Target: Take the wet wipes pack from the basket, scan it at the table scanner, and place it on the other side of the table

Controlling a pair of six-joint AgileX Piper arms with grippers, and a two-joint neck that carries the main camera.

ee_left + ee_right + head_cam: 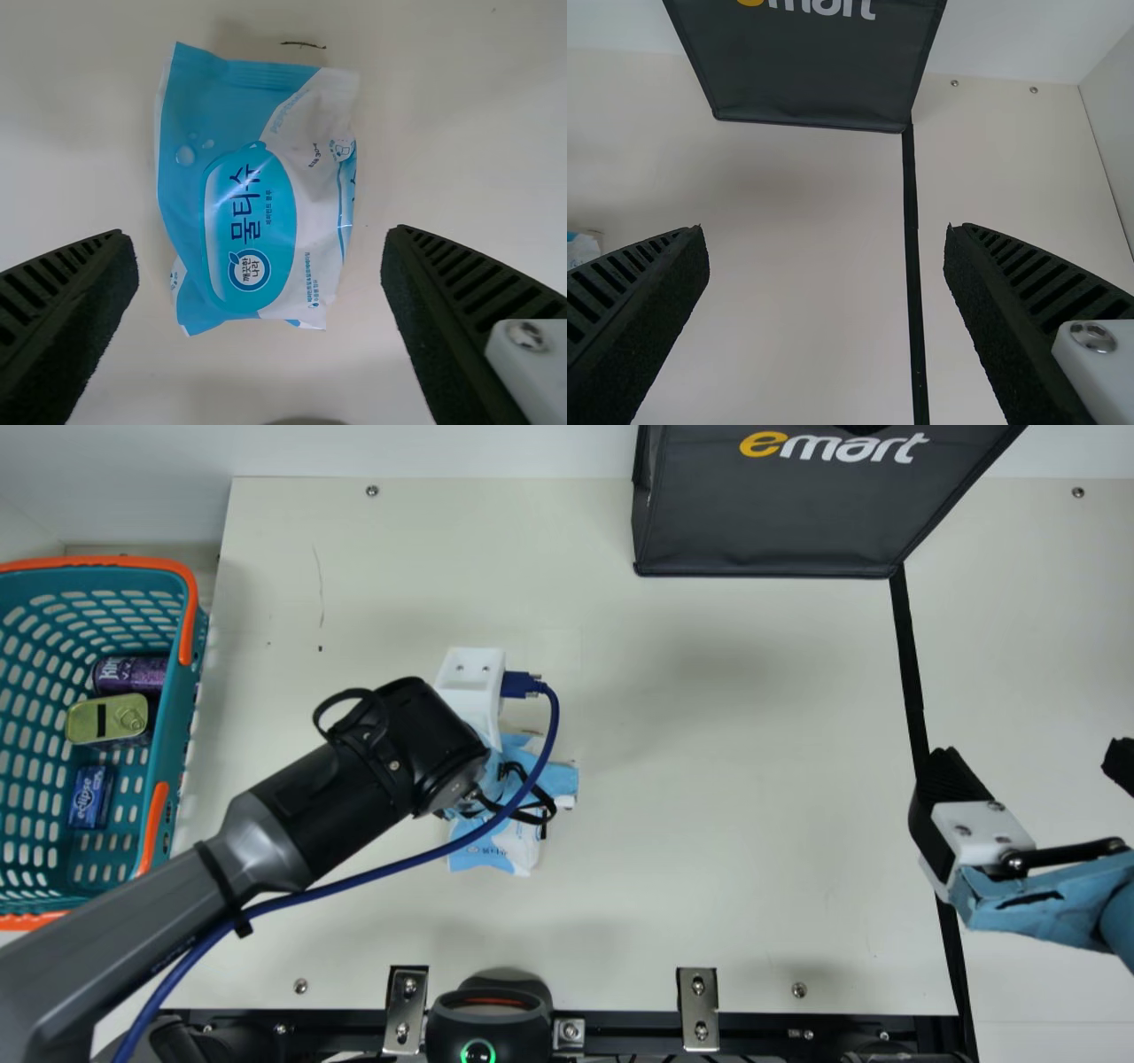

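Hanging wide, left tool [556,779] over wipes pack [252,204], room beside edges, right tool [1032,760] wide

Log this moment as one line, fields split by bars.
wipes: on table, outside basket | left gripper: above wipes, jaws open | right gripper: empty, jaws open | scanner: near edge

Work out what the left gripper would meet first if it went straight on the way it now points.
Most likely the wipes, which lie on the table straight ahead of the open left gripper. How near they are is unclear, and its fingers might pass either side of them.
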